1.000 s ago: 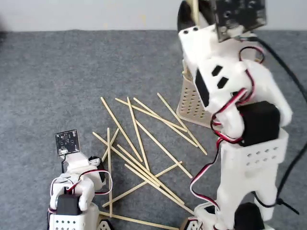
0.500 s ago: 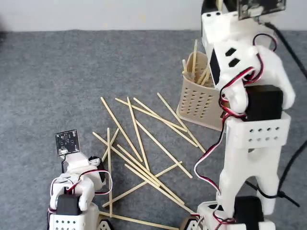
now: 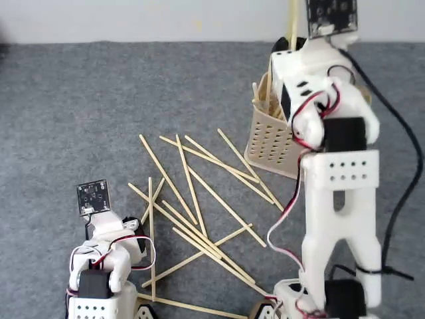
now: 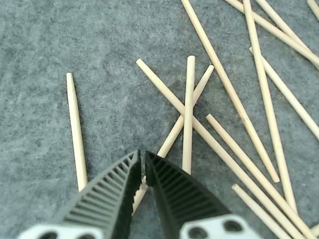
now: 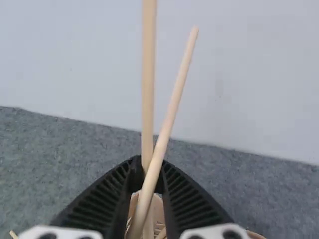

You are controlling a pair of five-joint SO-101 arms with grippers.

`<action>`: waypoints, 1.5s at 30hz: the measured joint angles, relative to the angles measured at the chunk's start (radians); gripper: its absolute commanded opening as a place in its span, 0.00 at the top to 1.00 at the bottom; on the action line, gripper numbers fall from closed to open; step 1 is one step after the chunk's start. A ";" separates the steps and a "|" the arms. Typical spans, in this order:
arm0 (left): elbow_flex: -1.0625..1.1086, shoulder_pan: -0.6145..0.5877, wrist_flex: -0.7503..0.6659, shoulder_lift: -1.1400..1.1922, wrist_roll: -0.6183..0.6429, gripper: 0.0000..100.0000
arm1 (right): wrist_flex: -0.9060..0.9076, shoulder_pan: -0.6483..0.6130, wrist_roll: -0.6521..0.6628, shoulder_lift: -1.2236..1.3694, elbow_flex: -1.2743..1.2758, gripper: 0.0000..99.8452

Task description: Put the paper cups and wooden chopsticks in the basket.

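Several wooden chopsticks point(image 3: 199, 199) lie crossed on the grey carpet in the high view. A beige perforated basket point(image 3: 271, 143) stands at the back right with a few chopsticks point(image 3: 263, 93) in it. My right gripper point(image 5: 147, 172) is shut on two chopsticks point(image 5: 147, 74) that point upward; one of them point(image 3: 292, 23) rises above the basket's far side. My left gripper point(image 4: 141, 158) hangs low over the carpet, nearly shut, with a chopstick point(image 4: 188, 114) just beyond its tips and another one point(image 4: 76, 132) lying apart to the side.
The tall right arm point(image 3: 335, 179) stands beside the basket and hides its right part. The left arm point(image 3: 99, 272) sits at the front left. A pale wall point(image 3: 133, 20) borders the carpet at the back. The far left carpet is bare.
The right arm has swung right and straightened up, uncovering the basket; its held chopsticks now stand over the basket's far side. The left arm has not moved.
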 measured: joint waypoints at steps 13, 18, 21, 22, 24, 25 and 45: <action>0.000 0.000 0.000 0.000 0.000 0.99 | -0.477 0.011 0.028 -0.126 0.546 0.99; 0.000 0.000 0.000 0.000 0.000 0.99 | -0.598 0.032 0.028 -0.120 0.624 0.99; 0.000 0.000 0.000 0.000 0.000 0.99 | -0.654 0.049 0.028 -0.078 0.628 0.99; 0.000 0.000 0.000 0.000 0.000 0.99 | -0.663 0.051 0.028 -0.064 0.628 0.99; 0.000 0.000 0.000 0.000 0.000 0.99 | -0.674 0.054 0.028 -0.046 0.629 0.99; 0.000 0.000 0.000 0.000 0.000 0.99 | -0.675 0.057 0.028 -0.044 0.629 0.99; 0.000 0.000 0.000 0.000 0.000 0.99 | -0.600 0.055 0.032 -0.203 0.787 0.88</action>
